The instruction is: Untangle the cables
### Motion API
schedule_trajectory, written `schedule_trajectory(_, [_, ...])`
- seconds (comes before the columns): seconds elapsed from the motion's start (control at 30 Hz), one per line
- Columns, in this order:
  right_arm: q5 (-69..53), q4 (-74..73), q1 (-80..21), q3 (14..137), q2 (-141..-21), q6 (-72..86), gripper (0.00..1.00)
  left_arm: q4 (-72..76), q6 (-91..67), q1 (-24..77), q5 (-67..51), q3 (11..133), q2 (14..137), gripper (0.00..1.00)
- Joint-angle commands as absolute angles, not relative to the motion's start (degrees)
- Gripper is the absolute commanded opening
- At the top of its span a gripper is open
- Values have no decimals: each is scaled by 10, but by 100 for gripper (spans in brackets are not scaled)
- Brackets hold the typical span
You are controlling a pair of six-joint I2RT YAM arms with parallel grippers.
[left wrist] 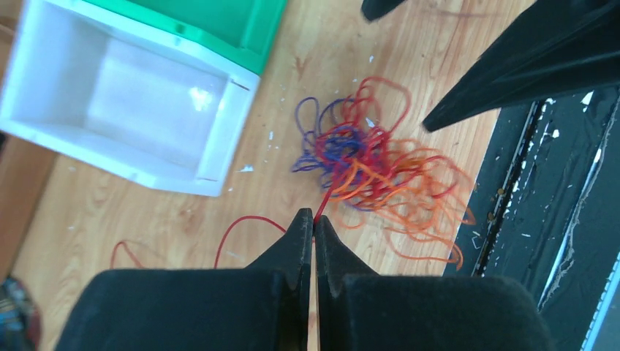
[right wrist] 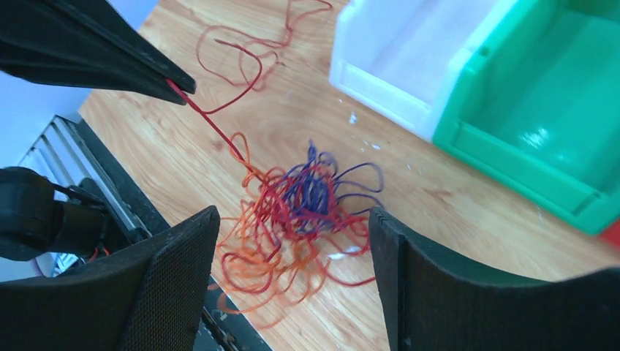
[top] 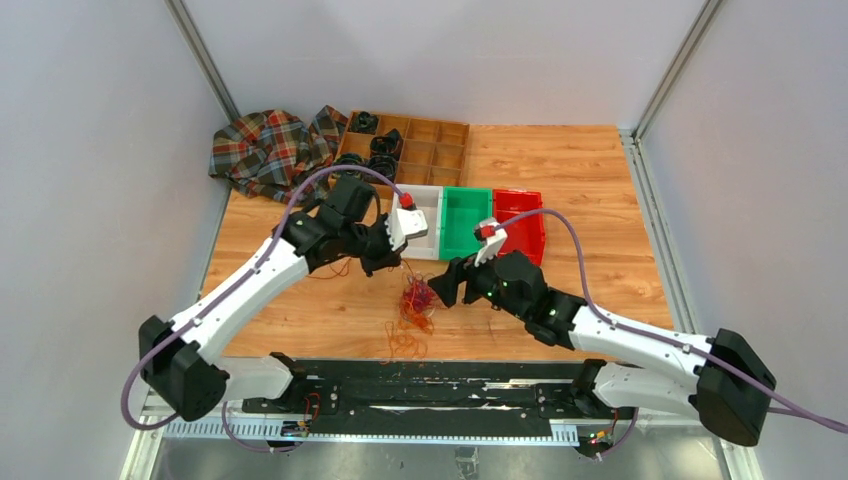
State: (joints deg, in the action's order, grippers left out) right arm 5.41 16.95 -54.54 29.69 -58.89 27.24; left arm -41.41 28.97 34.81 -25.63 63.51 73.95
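Your wooden table [top: 560,180] has a white bin [left wrist: 219,139] and a green bin [right wrist: 526,110] on it, both just past the jaws. Your right gripper [right wrist: 292,213] is spread wide, with the cables [left wrist: 358,161] balled up messy on the wood, framed between its fingers. Your left gripper [left wrist: 314,219] is pinched tight on one red strand [right wrist: 212,121], which runs straight from its tips into that ball.

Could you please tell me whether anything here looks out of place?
Small white flecks lie scattered on the wooden tabletop between the white plastic bin and the tangled red, orange and purple cables, like debris.
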Motion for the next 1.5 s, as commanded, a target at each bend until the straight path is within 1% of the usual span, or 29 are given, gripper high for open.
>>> schedule_trajectory(0.0, [10,208,-553,355,-636,253,75,-491,288,352,-238,688,696,1])
schedule_trajectory(0.13, [9,220,-570,404,-692,235,74,-512,280,352,-246,716,681,1])
schedule_trajectory(0.23, [19,231,-573,434,-723,230,72,-523,278,352,-247,726,668,1])
schedule_trajectory(0.4, [21,259,-576,457,-739,228,70,-544,283,352,-255,739,649,1])
schedule_trajectory(0.67, [23,264,-584,487,-766,219,66,-562,277,352,-279,754,641,1])
schedule_trajectory(0.83, [31,266,-592,465,-748,219,65,-563,281,352,-268,752,640,1])
schedule_trajectory(1.0, [56,247,-592,427,-692,216,66,-563,283,352,-260,754,640,1])
schedule_trajectory(1.13, [49,243,-598,404,-654,209,66,-562,285,352,-258,755,638,1])
schedule_trajectory(1.33, [70,211,-643,441,-676,155,67,-562,280,353,-259,760,646,1])
schedule_trajectory(1.47, [82,211,-649,468,-706,143,67,-562,273,354,-259,765,649,1])
